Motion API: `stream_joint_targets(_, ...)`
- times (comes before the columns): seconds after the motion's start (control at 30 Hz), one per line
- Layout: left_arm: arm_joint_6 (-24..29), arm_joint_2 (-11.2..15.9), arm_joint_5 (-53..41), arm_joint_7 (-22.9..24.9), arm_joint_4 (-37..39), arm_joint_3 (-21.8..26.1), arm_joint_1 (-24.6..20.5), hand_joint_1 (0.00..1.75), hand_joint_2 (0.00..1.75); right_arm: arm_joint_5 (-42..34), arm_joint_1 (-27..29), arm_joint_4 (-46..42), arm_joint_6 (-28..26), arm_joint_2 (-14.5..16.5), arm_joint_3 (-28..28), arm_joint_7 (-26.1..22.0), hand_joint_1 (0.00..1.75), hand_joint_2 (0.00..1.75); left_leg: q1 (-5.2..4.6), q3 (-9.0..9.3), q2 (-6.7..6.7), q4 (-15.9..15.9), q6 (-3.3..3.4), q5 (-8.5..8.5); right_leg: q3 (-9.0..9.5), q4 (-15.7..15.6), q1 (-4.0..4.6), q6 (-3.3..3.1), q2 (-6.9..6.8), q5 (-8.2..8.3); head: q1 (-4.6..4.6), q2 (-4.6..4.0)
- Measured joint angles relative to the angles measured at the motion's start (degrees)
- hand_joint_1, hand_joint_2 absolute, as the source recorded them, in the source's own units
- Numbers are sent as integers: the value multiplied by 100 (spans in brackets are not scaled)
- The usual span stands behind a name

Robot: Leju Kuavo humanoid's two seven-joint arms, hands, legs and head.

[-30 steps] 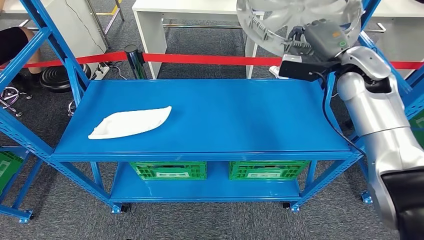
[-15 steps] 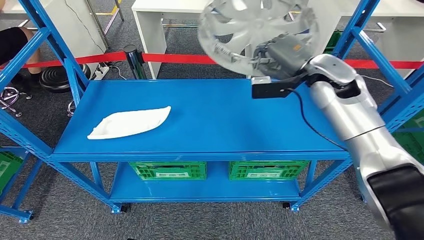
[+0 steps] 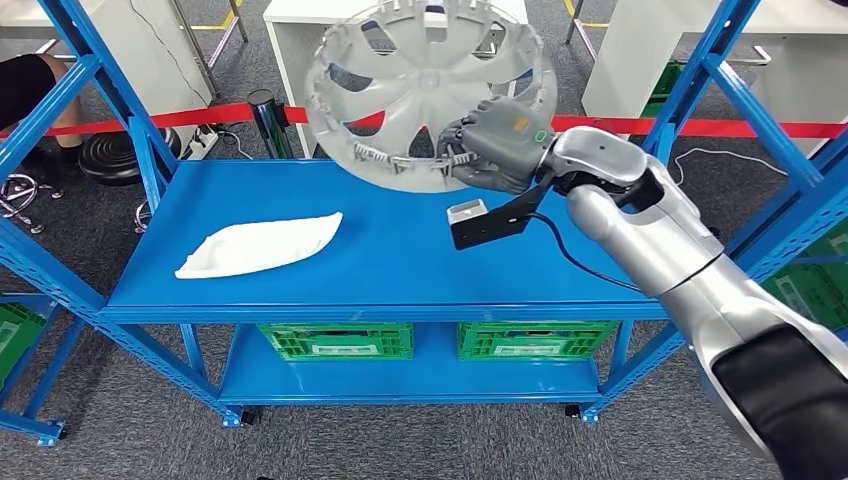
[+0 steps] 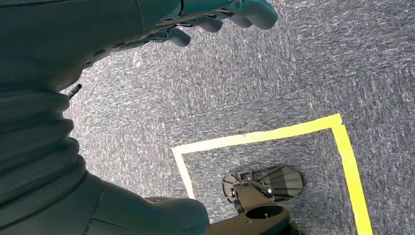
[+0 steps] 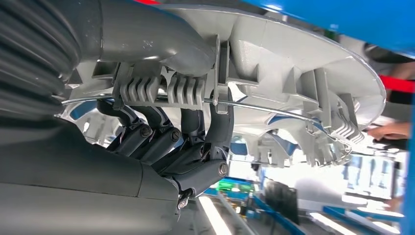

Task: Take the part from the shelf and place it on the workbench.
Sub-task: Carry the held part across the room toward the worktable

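Observation:
A round silver-grey wheel cover [image 3: 425, 90] hangs tilted in the air above the back middle of the blue workbench top [image 3: 400, 250]. My right hand [image 3: 495, 145] grips its lower right rim, and the right wrist view shows the fingers [image 5: 161, 134] hooked under the ribbed rim of the cover [image 5: 293, 83] with the thumb on the other side. My left hand [image 4: 215, 14] hangs over grey carpet with its fingers curled and nothing in them.
A white curved plastic panel [image 3: 258, 245] lies on the left half of the bench top. Two green crates [image 3: 337, 340] sit on the lower shelf. Blue rack uprights [image 3: 700, 75] flank the bench. A red barrier tape [image 3: 200, 115] runs behind it.
My right arm has swung left from the right-hand rack, carrying the wheel cover to a spot over the back middle of the bench. The white panel has not moved.

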Motion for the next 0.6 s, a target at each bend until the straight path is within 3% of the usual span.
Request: stream_joint_targets(0.6,167,-4,-91,4,0,2,-28,0,175,-307,-147,-500,-49,410,774,73,175,175,7,1,1,0,-1,0,0,1,5,-3,1,-2,0,0)
